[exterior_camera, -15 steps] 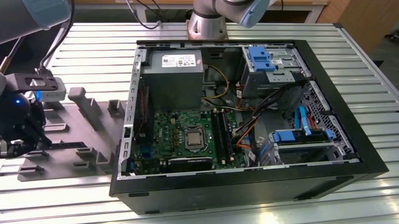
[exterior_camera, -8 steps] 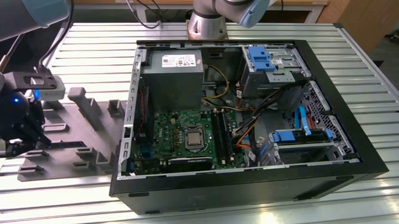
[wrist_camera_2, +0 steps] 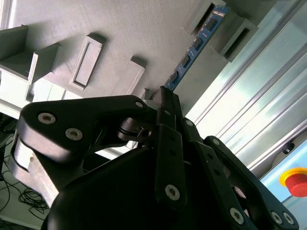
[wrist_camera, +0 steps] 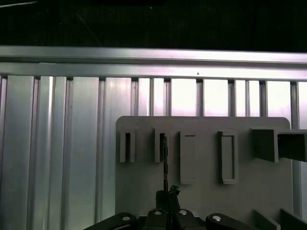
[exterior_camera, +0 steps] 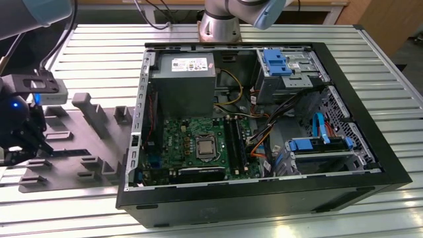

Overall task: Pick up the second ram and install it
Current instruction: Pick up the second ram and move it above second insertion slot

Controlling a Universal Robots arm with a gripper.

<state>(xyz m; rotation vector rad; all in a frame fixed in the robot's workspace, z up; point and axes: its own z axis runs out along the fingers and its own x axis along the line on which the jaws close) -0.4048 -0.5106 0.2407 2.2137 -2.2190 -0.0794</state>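
gripper (wrist_camera_2: 164, 95) jaws pinched on second ram (wrist_camera_2: 193, 48) | far end at grey tray (wrist_camera_2: 120, 24) block | computer case (exterior_camera: 264, 201) well apart

An open black computer case (exterior_camera: 251, 203) lies on the ribbed metal bench (exterior_camera: 99, 54), its green motherboard (exterior_camera: 178, 136) next to a grey power supply (exterior_camera: 182, 84). A grey tray (exterior_camera: 79, 144) with raised blocks sits just beside the case, on the exterior view's left.

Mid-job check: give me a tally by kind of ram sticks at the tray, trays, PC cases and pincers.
second ram, in the pincer: 1
grey tray: 1
computer case: 1
pincer: 1
Total: 4
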